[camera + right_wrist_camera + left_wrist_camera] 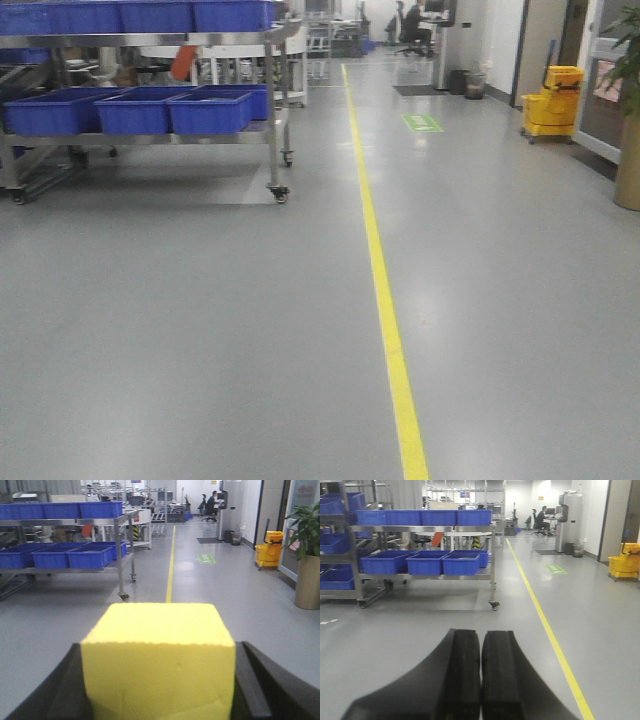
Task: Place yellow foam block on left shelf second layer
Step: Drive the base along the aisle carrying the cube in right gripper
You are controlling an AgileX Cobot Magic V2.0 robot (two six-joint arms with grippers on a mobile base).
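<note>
Yellow foam block (158, 665) filling right end effector (160, 647), bottom edge cropped

l end effector (481, 640) fingers together, blue bins (426, 564) ahead.

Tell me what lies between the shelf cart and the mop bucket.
Open floor, a yellow line and a green floor sign, per the front view.

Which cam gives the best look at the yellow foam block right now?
Right wrist view: the yellow foam block fills the foreground, held in the right gripper, with its top and front faces visible. The front-facing and left wrist views do not show it at all.
</note>
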